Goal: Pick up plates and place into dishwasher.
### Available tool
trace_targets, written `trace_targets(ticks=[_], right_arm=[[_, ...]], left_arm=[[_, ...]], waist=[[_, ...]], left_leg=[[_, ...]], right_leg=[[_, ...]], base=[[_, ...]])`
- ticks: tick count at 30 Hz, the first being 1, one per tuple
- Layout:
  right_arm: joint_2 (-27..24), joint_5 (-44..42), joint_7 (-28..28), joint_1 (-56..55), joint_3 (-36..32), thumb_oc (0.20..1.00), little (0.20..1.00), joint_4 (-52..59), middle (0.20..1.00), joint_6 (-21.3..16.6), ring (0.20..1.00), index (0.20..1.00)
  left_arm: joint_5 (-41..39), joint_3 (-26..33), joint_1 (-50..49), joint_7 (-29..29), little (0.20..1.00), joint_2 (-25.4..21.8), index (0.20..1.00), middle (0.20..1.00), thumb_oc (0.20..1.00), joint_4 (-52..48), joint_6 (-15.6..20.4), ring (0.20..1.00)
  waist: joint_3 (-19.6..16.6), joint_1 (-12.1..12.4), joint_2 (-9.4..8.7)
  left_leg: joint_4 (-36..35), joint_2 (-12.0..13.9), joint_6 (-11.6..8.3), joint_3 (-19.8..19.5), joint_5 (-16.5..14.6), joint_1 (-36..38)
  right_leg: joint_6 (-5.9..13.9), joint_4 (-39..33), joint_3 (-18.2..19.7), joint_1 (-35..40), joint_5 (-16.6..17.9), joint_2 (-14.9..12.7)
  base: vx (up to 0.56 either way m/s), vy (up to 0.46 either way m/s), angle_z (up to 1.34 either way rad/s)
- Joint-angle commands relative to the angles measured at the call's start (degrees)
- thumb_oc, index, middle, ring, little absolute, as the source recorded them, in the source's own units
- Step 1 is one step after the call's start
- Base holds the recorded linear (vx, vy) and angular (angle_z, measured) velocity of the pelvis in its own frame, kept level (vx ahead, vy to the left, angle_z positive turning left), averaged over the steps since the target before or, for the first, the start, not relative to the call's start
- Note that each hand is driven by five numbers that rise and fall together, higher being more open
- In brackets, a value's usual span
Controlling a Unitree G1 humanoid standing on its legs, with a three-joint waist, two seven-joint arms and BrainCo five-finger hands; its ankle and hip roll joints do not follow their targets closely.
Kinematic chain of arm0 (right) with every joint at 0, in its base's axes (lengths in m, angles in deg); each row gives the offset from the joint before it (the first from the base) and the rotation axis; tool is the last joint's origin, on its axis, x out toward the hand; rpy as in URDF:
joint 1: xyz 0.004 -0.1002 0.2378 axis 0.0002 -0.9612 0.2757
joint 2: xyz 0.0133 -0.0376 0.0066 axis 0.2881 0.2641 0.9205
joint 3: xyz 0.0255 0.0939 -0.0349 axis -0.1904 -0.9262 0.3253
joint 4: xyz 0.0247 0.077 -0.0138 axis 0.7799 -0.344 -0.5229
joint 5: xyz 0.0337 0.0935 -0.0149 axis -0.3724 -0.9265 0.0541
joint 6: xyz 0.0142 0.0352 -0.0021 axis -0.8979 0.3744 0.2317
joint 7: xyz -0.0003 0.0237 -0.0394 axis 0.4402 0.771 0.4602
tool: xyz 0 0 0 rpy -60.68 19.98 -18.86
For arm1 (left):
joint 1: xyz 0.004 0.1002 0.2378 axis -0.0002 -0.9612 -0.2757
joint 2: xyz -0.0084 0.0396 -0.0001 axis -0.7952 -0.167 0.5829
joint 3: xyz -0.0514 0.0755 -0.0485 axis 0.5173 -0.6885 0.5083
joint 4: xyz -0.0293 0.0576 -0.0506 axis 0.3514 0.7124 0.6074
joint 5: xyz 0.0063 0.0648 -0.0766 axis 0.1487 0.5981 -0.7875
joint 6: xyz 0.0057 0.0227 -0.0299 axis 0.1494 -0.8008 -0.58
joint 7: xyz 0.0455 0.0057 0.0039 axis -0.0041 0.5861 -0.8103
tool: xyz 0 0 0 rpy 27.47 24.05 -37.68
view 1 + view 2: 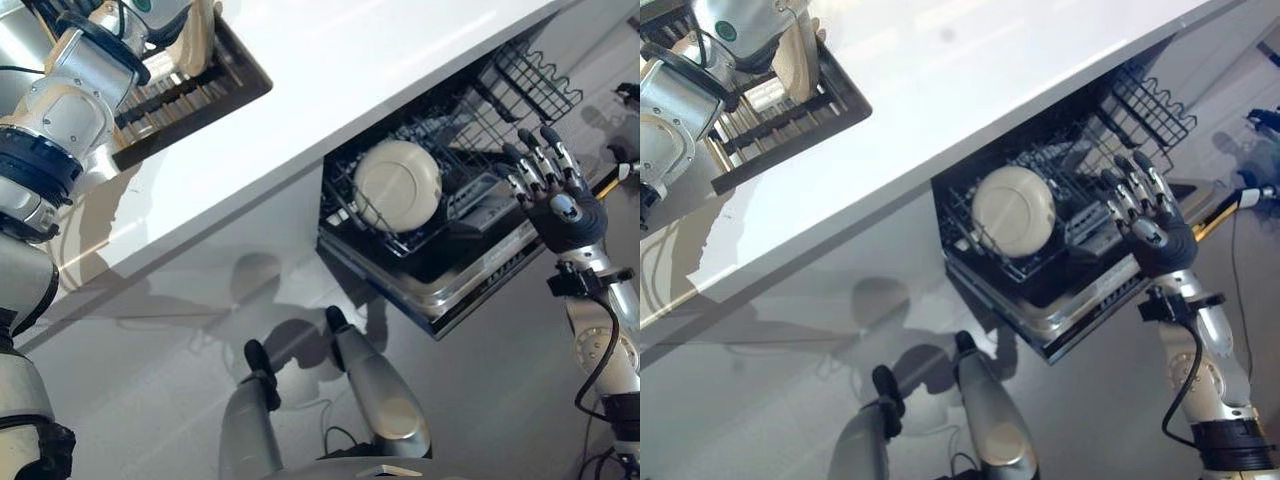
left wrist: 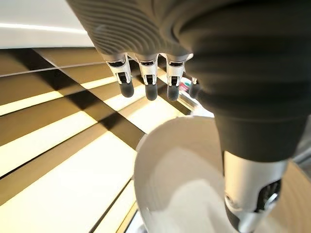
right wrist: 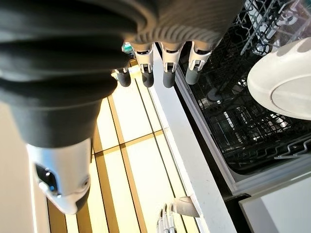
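While my left hand [image 2: 146,73] hangs over the drying rack [image 1: 190,85] on the white surface [image 1: 330,70], its fingers are loose and hold nothing; a plate [image 2: 180,179] sits right under it; my right hand [image 1: 555,190] waits spread wide beside the dishwasher [image 1: 450,290], where one plate [image 1: 397,185] stands on edge; so I think the left one should grab.

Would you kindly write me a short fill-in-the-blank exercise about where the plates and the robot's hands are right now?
1. One white plate already stands in the dishwasher's ____ rack.
2. The right hand, beside that rack, is open and holds ____.
3. The left hand hangs over another plate at the ____ rack on the counter.

Missing words: wire; nothing; drying
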Motion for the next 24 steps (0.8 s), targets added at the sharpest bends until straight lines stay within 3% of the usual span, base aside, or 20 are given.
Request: trace_targets(ticks=[1,6,11,17,21,22,23,24], right_arm=[[-1.8,-3.2,1.2,2.2,-2.7,1.0,1.0,-1.2,1.0,-4.2,1.0,1.0],[-1.4,-3.8,2.4,1.1,-2.7,1.0,1.0,-1.5,1.0,-4.8,1.0,1.0],[-1.2,-4.4,1.7,1.3,-1.6,1.0,1.0,-0.6,1.0,-5.6,1.0,1.0],[-1.2,-4.8,0.5,1.7,-0.8,1.0,1.0,0.3,1.0,-6.7,1.0,1.0],[-0.8,-4.8,0.6,2.0,-0.5,1.0,1.0,-0.8,1.0,-7.8,1.0,1.0],[-0.7,-4.9,0.6,2.2,-0.6,1.0,1.0,-1.2,1.0,-8.1,1.0,1.0],[-0.6,-5.0,0.6,2.3,-0.7,1.0,1.0,-1.4,1.0,-8.2,1.0,1.0],[-0.6,-5.3,0.8,2.3,-1.0,1.0,1.0,-1.8,1.0,-8.4,1.0,1.0]], left_arm=[[4.6,1.1,6.7,0.4,1.0,-3.6,1.0,1.0,1.0,0.5,-5.5,1.0],[11.4,1.2,7.3,0.5,1.0,-3.5,1.0,1.0,1.0,-0.3,-7.2,1.0],[20.5,0.3,8.0,3.7,1.0,-2.7,1.0,1.0,1.0,0.6,-6.0,1.0],[24.4,-0.5,8.8,5.1,1.0,0.3,1.0,1.0,1.0,6.7,-5.8,1.0],[25.5,-1.5,9.9,9.2,1.0,1.8,1.0,1.0,1.0,11.4,-6.3,1.0],[25.7,-1.7,10.0,10.3,0.733,2.1,0.733,0.733,0.733,13.0,-6.4,0.733],[25.9,-1.7,10.2,11.1,0.589,2.1,0.589,0.589,0.589,13.7,-6.3,0.589],[25.4,-2.1,10.4,12.3,0.2,2.1,0.2,0.2,0.2,15.1,-6.4,0.2]], waist=[[-1.0,-1.6,0.4],[-1.1,-1.9,-0.04],[-1.0,-2.2,-0.67],[-0.9,-3.2,-1.13],[-0.7,-3.7,-1.25],[-0.7,-3.8,-1.34],[-0.7,-3.9,-1.4],[-0.8,-3.9,-1.41]], left_leg=[[2.1,2.2,1.01,-0.7,-2.3,-1.7],[2.9,2.4,1.06,-0.7,-2.6,-2.3],[2.9,2.7,1.03,-0.7,-2.4,-2.9],[1.5,3.1,0.92,-0.1,-1.2,-3.6],[-0.3,3.2,0.95,0.7,0.0,-3.6],[-0.8,3.2,0.94,0.8,0.3,-3.6],[-1.1,3.2,0.93,0.9,0.5,-3.6],[-1.4,3.3,0.87,1.0,0.7,-3.7]], right_leg=[[1.91,-3.6,-0.9,-1.1,2.7,-1.1],[1.78,-2.9,-0.9,-1.7,2.6,-0.9],[1.78,-2.2,-1.0,-2.5,2.6,-0.6],[1.76,-1.6,-1.0,-3.6,2.6,-0.4],[1.72,-2.2,-1.4,-3.8,3.1,-0.5],[1.68,-2.4,-1.4,-3.9,3.1,-0.5],[1.65,-2.5,-1.4,-3.9,3.2,-0.4],[1.55,-2.6,-1.5,-4.0,3.2,-0.5]], base=[[0.04,-0.003,0.0],[0.03,-0.013,0.0],[0.0,-0.01,-0.02],[-0.02,-0.018,-0.05],[-0.04,-0.011,-0.01],[-0.04,-0.019,-0.03],[-0.04,-0.025,-0.03],[0.0,0.0,0.0]])
